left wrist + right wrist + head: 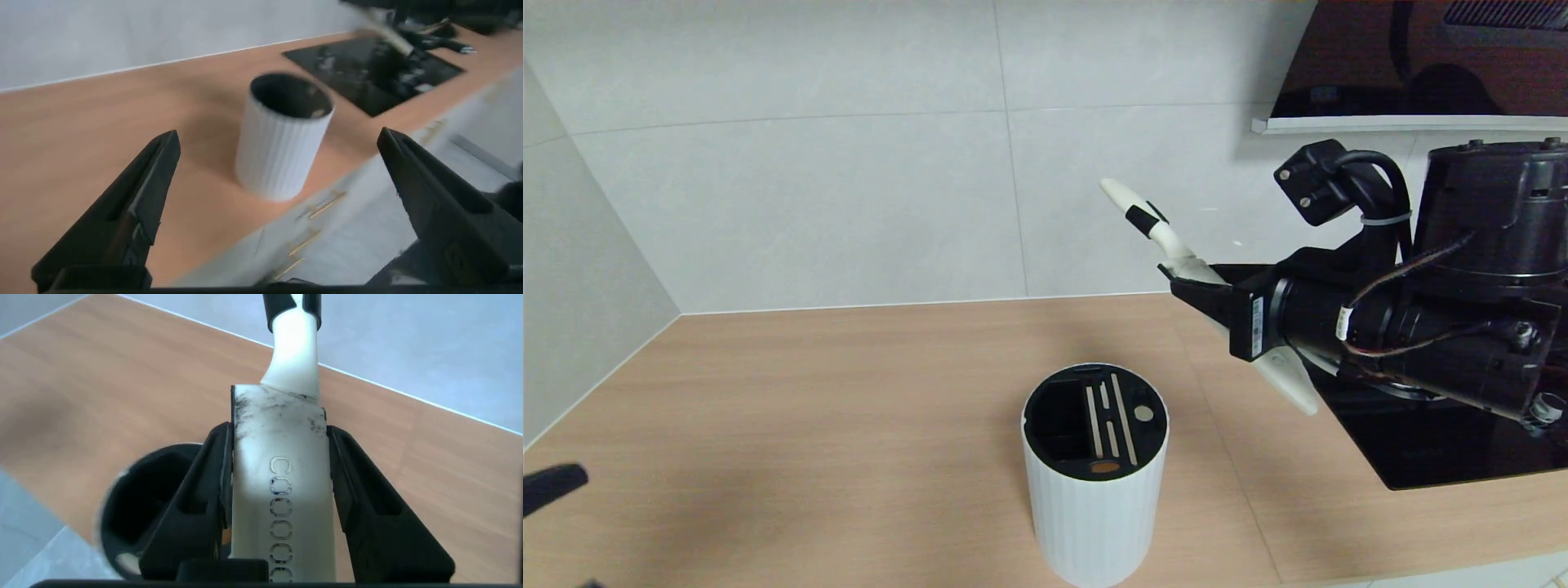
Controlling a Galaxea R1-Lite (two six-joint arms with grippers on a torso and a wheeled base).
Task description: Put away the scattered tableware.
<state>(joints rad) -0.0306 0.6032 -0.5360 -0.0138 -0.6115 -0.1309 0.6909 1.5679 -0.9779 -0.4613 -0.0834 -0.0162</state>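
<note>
A cream-white utensil (1164, 233) with a black band round its slim handle hangs in the air, clamped at its broad, smudged middle by the right gripper (280, 457). It sits tilted, handle up toward the wall and pointed pale tip slanting down. It is above and to the right of the holder (1094, 498), a white ribbed cylinder standing upright on the wooden counter (849, 392). The holder's black top has one wide compartment, several narrow slots and a small round hole.
</note>
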